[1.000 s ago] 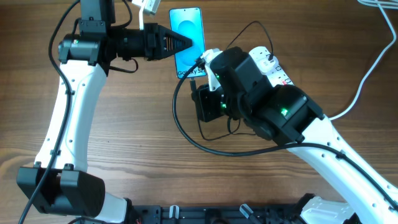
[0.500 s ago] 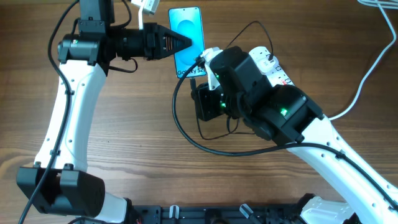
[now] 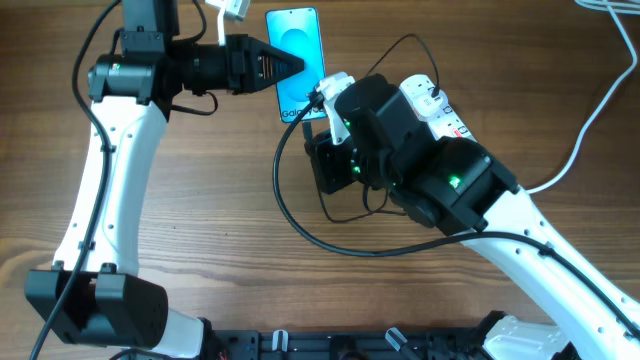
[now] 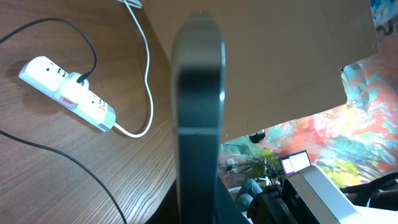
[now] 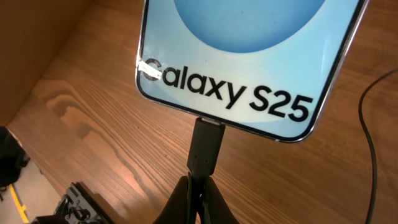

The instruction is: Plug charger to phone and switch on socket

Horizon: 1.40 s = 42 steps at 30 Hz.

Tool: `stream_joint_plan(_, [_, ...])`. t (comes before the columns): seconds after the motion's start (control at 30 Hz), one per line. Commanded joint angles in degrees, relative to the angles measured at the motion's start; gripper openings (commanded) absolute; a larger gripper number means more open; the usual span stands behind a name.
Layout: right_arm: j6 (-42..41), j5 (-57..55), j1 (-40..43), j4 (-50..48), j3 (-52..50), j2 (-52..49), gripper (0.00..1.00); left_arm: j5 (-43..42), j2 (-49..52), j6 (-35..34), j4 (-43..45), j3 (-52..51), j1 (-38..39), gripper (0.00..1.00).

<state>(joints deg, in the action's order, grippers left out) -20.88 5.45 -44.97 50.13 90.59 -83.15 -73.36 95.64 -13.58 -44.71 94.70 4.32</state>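
Observation:
The phone [image 3: 296,45] has a cyan screen with a white band of text, and my left gripper [image 3: 292,68] is shut on its side edge. In the left wrist view the phone [image 4: 199,93] shows edge-on as a dark bar. My right gripper [image 5: 200,186] is shut on the charger's dark connector [image 5: 206,144]. The connector tip meets the middle of the bottom edge of the phone [image 5: 249,50]. The thin black charger cable [image 3: 300,218] loops over the table. The white socket [image 3: 438,108] lies behind my right arm and shows also in the left wrist view [image 4: 68,90].
A thick white cord [image 3: 600,110] runs from the socket to the far right edge. My right arm's body [image 3: 440,180] covers the table middle. A cardboard wall [image 4: 267,56] stands at the right side of the table.
My left gripper and the phone have shifted slightly left and away. My right gripper with the connector has followed, staying at the phone's bottom edge.

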Motion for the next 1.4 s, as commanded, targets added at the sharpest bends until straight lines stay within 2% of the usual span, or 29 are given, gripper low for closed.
stream_joint_plan(0.0, [1.51, -5.68, 0.79, -5.81, 3.32, -0.13, 0.07, -2.71, 0.11, 1.4, -2.34, 0.07, 1.05, 0.04])
stream_joint_plan(0.37, [-0.11, -6.14, 0.79, -8.33, 3.32, -0.13, 0.11, -2.69, 0.11, 1.4, -2.75, 0.07, 1.05, 0.04])
stream_joint_plan(0.43, [-0.07, -6.16, 0.79, -8.44, 3.32, -0.13, 0.24, -2.67, 0.11, 1.4, -2.86, 0.07, 1.05, 0.04])
stream_joint_plan(0.6, [-1.27, -6.12, 0.79, -5.97, 3.32, 1.62, 0.44, -1.09, 0.11, 1.36, -2.86, 0.07, 1.05, 0.04])
stream_joint_plan(0.7, [-2.08, -6.23, 1.4, -2.95, 3.32, 4.28, 0.72, 1.36, 0.11, 1.18, -3.17, 0.07, 1.05, 0.04])
stream_joint_plan(0.73, [-3.76, -7.37, 2.14, -1.6, 3.32, 4.96, 0.79, 3.08, 0.11, 1.2, -4.0, 0.07, 1.05, 0.04])
stream_joint_plan(0.77, [-6.43, -9.35, 3.1, 0.04, 3.32, 5.46, 0.81, 5.38, 0.11, 1.2, -5.18, 0.07, 1.05, 0.04])
stream_joint_plan(0.83, [-10.14, -11.69, 6.84, 3.76, 3.32, 5.81, 0.92, 13.42, 0.17, 1.81, -9.81, 0.02, 1.75, 0.04])
stream_joint_plan(0.9, [-12.28, -11.69, 11.43, 7.54, 3.3, 5.62, 1.0, 17.97, 0.57, 5.7, -13.9, 0.02, 3.74, 0.04])
stream_joint_plan(0.97, [-13.7, -11.76, 17.38, 11.26, 3.26, 4.96, 1.0, 24.02, 2.27, 6.32, -16.02, 0.0, 7.85, 0.04])
stream_joint_plan(1.03, [-13.81, -11.69, 20.83, 13.66, 3.26, 4.13, 1.0, 32.41, 4.46, 5.25, -15.93, 0.0, 10.73, 0.04])
stream_joint_plan(1.07, [-13.79, -11.69, 21.79, 14.99, 3.23, 3.58, 1.0, 33.79, 6.14, 5.22, -15.93, 0.0, 11.78, 0.04])
stream_joint_plan(1.37, [-13.84, -11.65, 23.34, 20.17, 0.79, -1.46, 1.0, 33.64, 23.41, 5.86, -15.52, 0.0, 13.97, 0.04])
